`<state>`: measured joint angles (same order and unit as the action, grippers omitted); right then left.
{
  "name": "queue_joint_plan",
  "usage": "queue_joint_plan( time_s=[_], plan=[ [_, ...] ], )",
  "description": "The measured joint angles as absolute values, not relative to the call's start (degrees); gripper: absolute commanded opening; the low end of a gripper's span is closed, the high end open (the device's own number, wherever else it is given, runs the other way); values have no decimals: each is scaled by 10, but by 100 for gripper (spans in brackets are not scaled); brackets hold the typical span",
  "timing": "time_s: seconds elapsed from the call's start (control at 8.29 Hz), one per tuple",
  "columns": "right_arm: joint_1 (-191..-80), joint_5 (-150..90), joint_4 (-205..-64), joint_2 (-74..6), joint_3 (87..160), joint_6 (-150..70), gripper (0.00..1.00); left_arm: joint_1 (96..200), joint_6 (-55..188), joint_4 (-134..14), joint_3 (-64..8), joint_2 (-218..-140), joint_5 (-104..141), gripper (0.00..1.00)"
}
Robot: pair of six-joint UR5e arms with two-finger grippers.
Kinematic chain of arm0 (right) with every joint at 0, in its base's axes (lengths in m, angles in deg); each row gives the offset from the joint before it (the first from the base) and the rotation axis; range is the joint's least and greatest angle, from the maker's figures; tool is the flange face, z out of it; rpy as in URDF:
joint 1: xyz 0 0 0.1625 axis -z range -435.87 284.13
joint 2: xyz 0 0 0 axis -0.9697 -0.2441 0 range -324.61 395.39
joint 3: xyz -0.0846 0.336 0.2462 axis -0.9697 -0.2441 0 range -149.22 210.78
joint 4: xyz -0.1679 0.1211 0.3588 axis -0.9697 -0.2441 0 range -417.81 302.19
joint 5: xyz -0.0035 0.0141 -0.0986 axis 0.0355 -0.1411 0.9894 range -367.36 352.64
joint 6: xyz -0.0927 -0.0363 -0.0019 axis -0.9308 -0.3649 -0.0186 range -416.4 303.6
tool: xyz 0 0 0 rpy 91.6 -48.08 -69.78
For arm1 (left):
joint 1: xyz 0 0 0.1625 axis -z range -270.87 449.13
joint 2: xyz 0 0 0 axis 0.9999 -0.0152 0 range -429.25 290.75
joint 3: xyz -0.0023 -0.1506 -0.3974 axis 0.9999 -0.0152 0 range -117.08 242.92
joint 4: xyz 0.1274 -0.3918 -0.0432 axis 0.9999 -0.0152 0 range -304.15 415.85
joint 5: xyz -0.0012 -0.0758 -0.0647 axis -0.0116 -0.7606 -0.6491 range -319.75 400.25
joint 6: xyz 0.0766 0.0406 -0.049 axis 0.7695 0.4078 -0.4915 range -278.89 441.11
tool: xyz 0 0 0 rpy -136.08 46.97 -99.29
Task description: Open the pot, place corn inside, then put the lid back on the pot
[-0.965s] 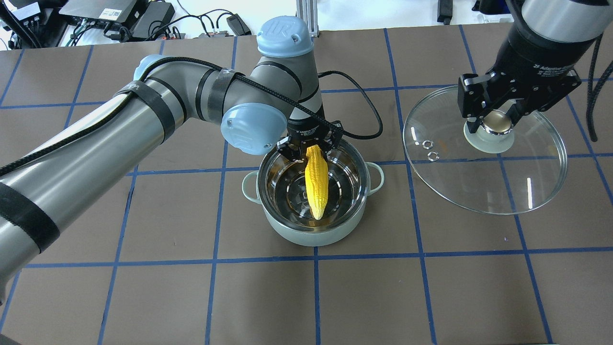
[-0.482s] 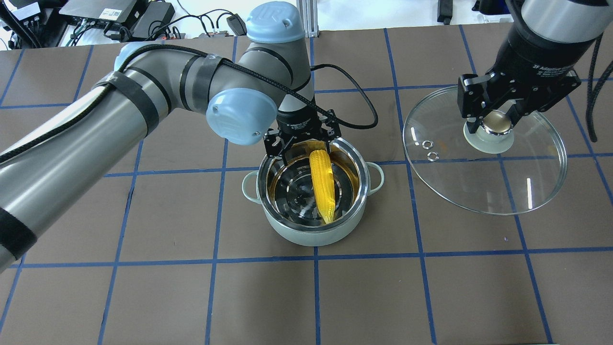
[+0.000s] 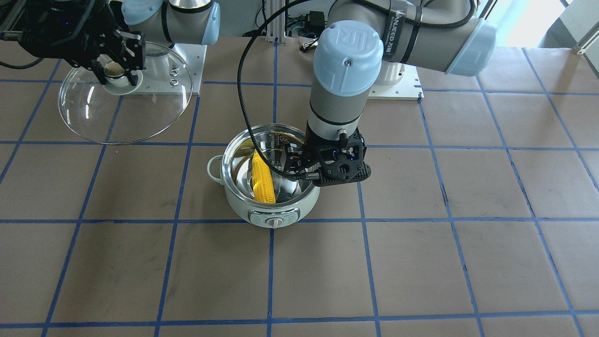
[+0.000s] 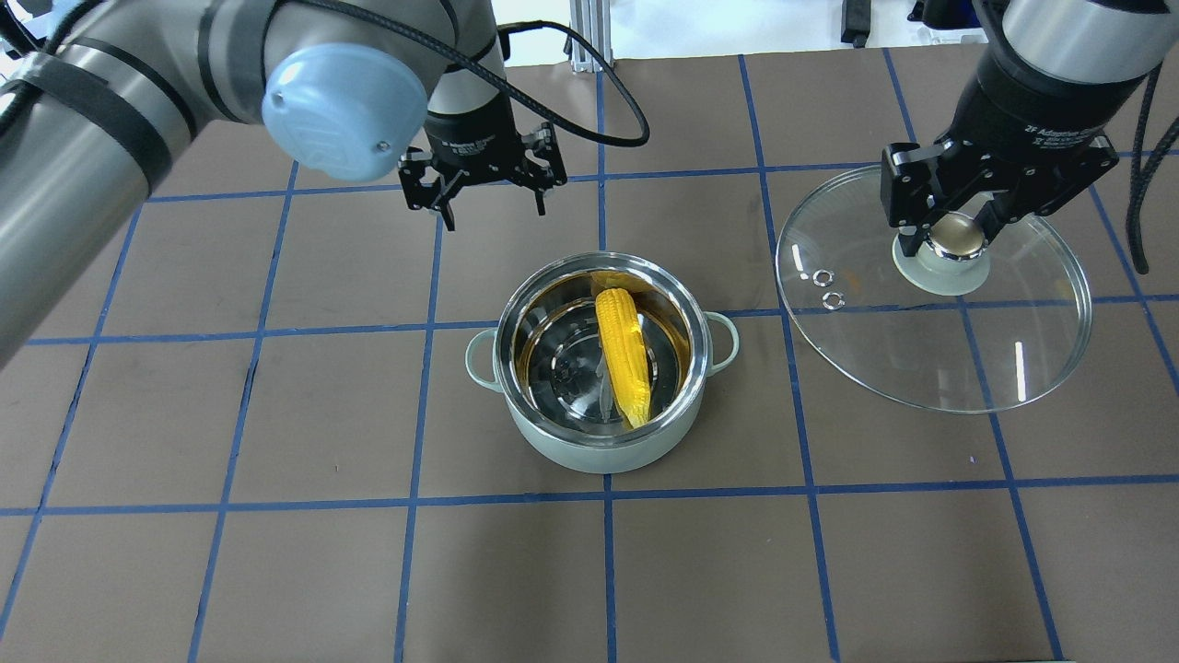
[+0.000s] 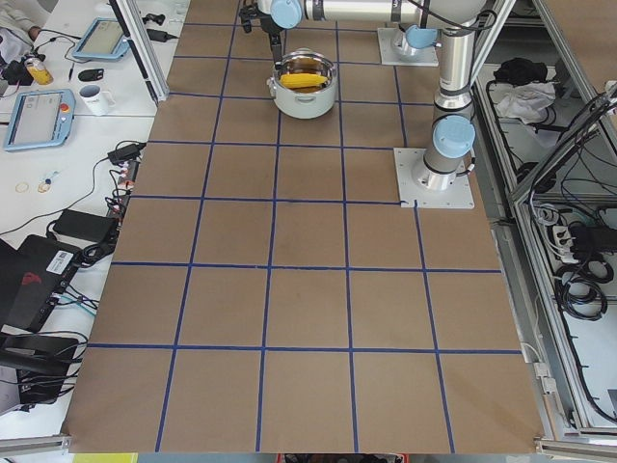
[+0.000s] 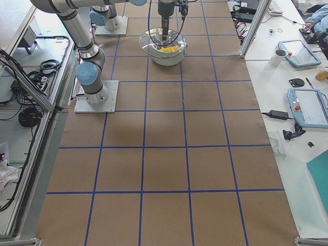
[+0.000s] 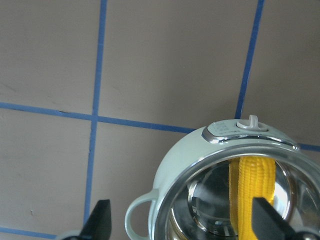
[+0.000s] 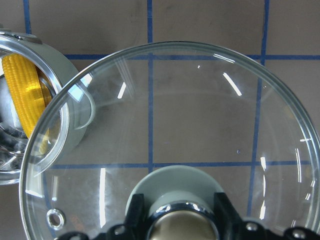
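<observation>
The pale mint-green pot stands open at the table's middle, its dial panel facing away from me. The yellow corn lies inside it, leaning against the steel wall; it also shows in the front view and the left wrist view. My left gripper is open and empty, raised behind and to the left of the pot. My right gripper is shut on the beige knob of the glass lid and holds the lid level, to the right of the pot. The lid fills the right wrist view.
Blue tape lines divide the brown table cover into squares. Cables and black electronics lie beyond the far edge. The arms' base plates sit at my side of the table. Tablets and a mug lie on side benches.
My left gripper let go of the corn, which dropped to lean inside the pot. The left arm then rose and drew back to the left. The right arm and lid have not moved.
</observation>
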<state>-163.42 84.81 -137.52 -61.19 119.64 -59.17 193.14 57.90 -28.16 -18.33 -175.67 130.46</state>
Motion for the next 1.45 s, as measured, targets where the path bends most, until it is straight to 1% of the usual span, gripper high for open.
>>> queue_joint_plan(
  time_s=[0.24,0.48,0.6,0.72,1.09,1.45],
  plan=[
    [-1636,847,-1379,-609,1197,-590,0,1893,635,-305,-166,-1728,1333,100],
    [-1643,842,-1391,-597,1198,-561,0,1818,691,-337,-160,-1708,1380,100],
    [-1667,837,-1422,-581,1198,-524,0,1784,716,-347,-159,-1700,1379,100],
    [-1714,840,-1457,-555,1197,-472,0,1764,747,-351,-158,-1692,1358,100],
    [-1860,856,-1560,-462,1193,-297,0,1749,804,-353,-159,-1681,1337,100],
    [-1919,855,-1614,-409,1196,-245,0,1752,808,-354,-161,-1680,1332,100]
  ],
)
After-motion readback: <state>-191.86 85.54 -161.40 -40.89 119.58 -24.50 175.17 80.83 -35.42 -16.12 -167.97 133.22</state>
